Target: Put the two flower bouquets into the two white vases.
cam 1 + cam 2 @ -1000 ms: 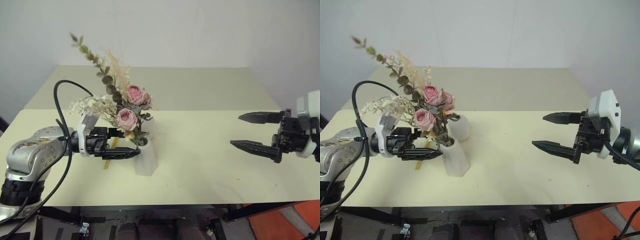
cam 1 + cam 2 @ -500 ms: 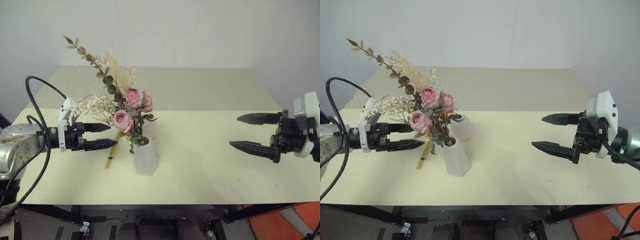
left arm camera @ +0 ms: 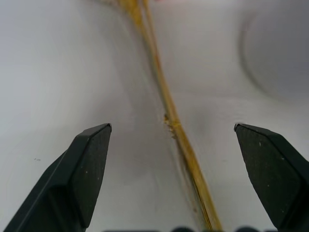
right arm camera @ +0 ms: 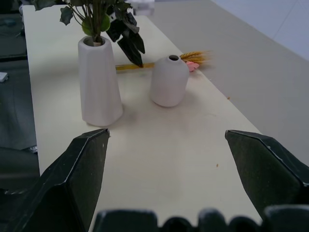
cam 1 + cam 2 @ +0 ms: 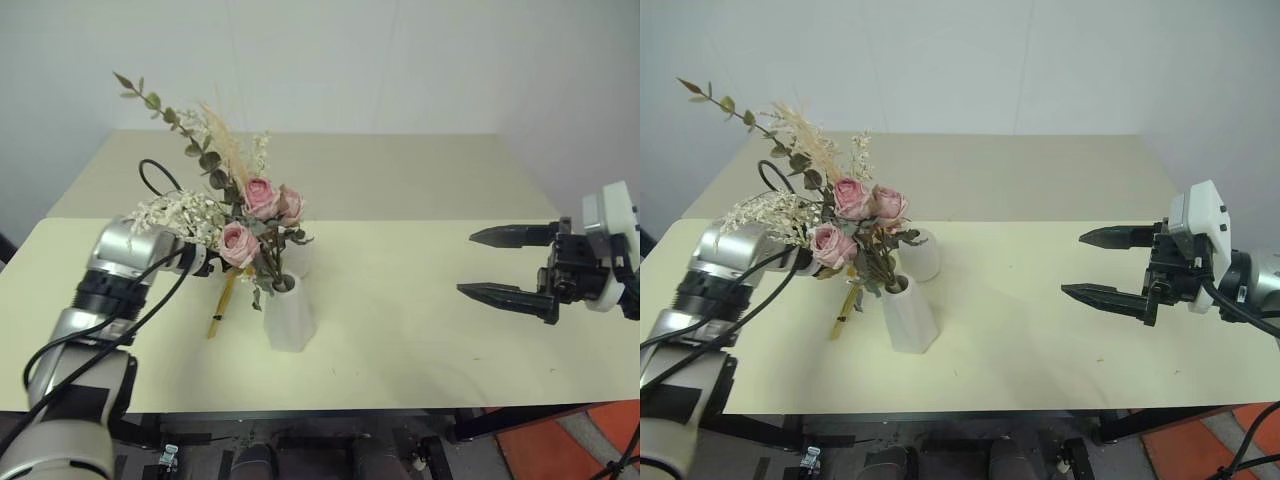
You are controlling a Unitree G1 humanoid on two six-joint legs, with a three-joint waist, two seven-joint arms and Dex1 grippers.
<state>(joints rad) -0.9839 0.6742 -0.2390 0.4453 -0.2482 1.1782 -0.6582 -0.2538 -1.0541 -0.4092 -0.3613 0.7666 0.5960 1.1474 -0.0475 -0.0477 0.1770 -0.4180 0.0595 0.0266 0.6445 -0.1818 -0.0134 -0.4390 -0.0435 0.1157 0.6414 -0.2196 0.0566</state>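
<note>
Our left claw is spread wide and empty, aimed down at the wheat bundle, whose thin golden stalk runs between the two black fingers, lengthwise away from the wrist. The bundle lies flat on the table, just left of the tall vase, its long axis running from near the table's front edge back toward the roses. That bunch already stands in the tall vase, a matte, faceted, tapered shape. The round vase sits empty just behind it, egg-shaped with a narrow mouth, the bundle's small pink blooms lying beside it. Our right claw hangs wide apart and empty, well off to the right, so we judge the left arm far nearer. The stalk looks stiff, dry and slender; closing across it should catch it.
</note>
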